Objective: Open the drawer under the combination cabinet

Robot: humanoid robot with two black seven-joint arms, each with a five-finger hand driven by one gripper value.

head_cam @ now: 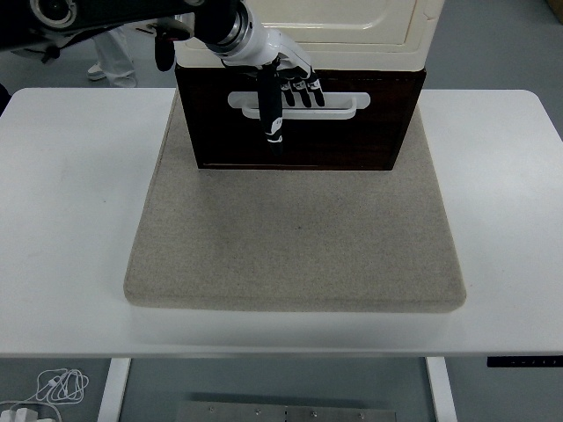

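One hand works here: the left hand (283, 83) reaches from the upper left to the drawer (299, 119) under the cream cabinet (303, 35) at the mat's (295, 237) far end. Its fingers (302, 90) curl into the white handle (343, 104), which runs left to right; the thumb hangs down the front. The drawer looks shut.

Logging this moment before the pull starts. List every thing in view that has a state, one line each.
drawer: closed, front flush under the cabinet.
cabinet door: shut.
left hand: at the white handle, fingers reaching into its slot; firm grip cannot be confirmed.
right hand: not in view.
mat: flat on the table.
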